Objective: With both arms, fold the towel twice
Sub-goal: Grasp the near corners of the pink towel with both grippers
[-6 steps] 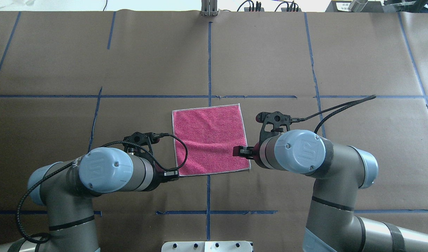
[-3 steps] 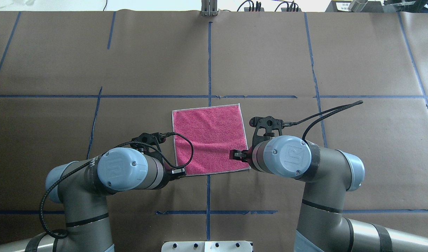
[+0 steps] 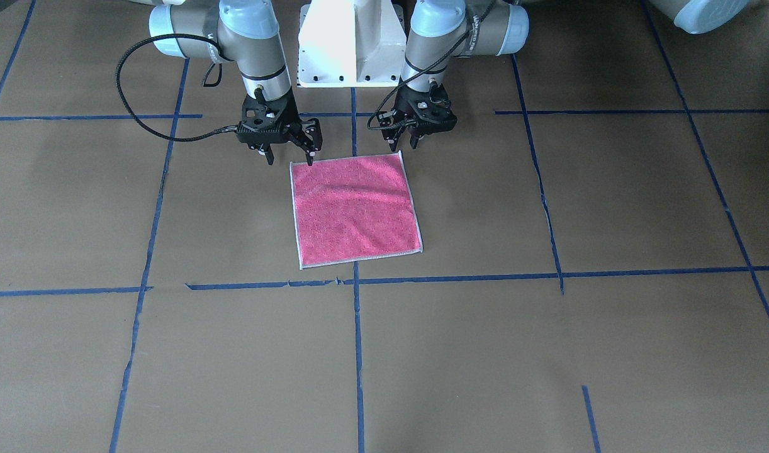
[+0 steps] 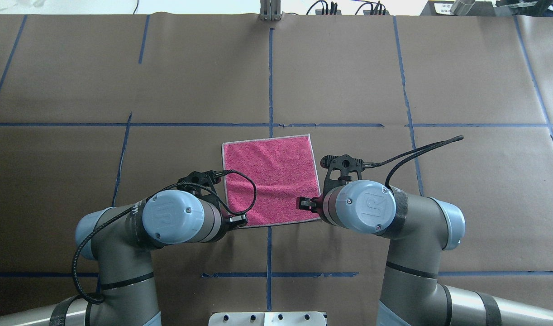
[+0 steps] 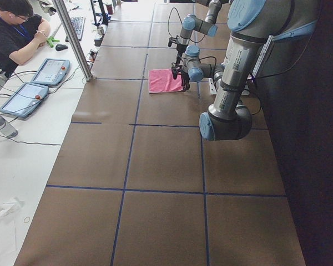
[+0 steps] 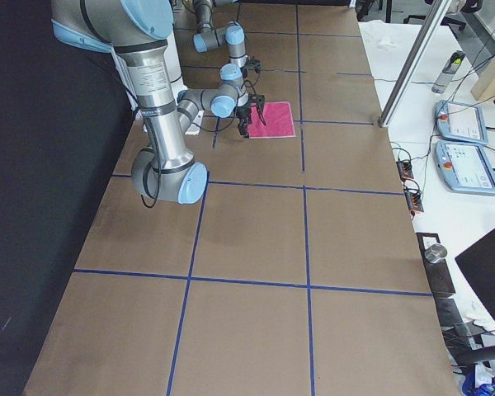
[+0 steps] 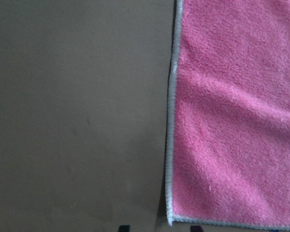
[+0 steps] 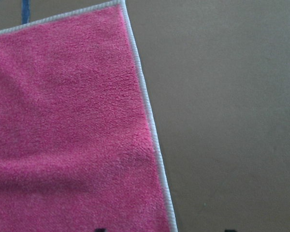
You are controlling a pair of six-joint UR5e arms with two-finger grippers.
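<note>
Covering the whole bench (image 4: 122,68) is matte brown paper, marked into rectangles by thin blue tape lines (image 4: 270,81). Two tubular silver-grey arms with smooth light-blue joint caps reach in from the 6 o'clock side in the overhead view: the left arm (image 4: 113,235) from 7 o'clock, the right arm (image 4: 421,217) from 5 o'clock, each trailing a braided black cable.

Between them, near the bench's middle and across the central tape line, lies the towel (image 4: 272,176). It is a small square of nubbly terry, spread flat in one layer with its bright pink face up and a pale stitched border all round. Soft ripples cross its pile.

At the towel's 7 o'clock corner hangs the left pincer (image 3: 408,145), jaws parted, one black tip on either side of that corner in its wrist view. Over the 5 o'clock corner the right pincer (image 3: 290,158) is spread wide, astride the border. Neither has hold of any cloth; whether the tips touch the towel I cannot tell.
</note>
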